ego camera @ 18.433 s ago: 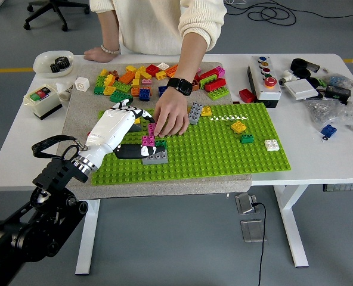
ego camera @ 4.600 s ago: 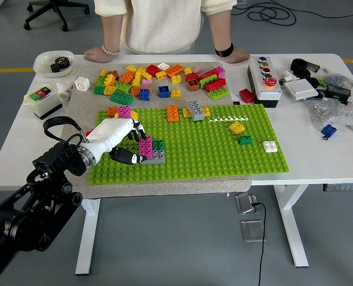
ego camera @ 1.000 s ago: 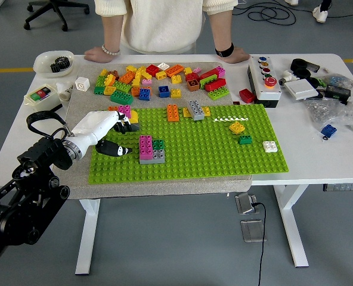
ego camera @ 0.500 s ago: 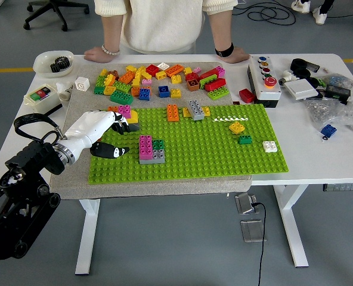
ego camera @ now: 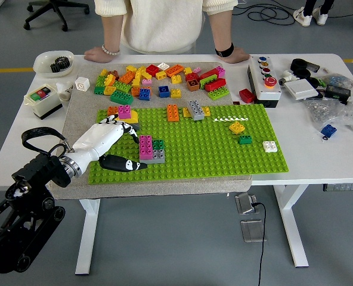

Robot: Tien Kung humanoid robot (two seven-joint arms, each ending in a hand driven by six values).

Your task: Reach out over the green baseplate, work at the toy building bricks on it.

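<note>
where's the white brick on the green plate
The white brick sits near the right edge of the green baseplate, just right of the small green brick.

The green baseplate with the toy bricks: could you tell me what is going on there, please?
The robot's left hand, fingers open and holding nothing, lies over the left end of the green studded baseplate, just left of a small stack of magenta, green and grey bricks. A person in a cream sweater rests both hands on the white table's far edge.

You have a studded green plastic baseplate (ego camera: 224,155) lying on a rough grey felt-like mat (ego camera: 81,107), glossy plastic bricks (ego camera: 146,74), a smooth matt white table (ego camera: 319,155), and a left hand (ego camera: 108,143) cased in shiny white plastic.
</note>
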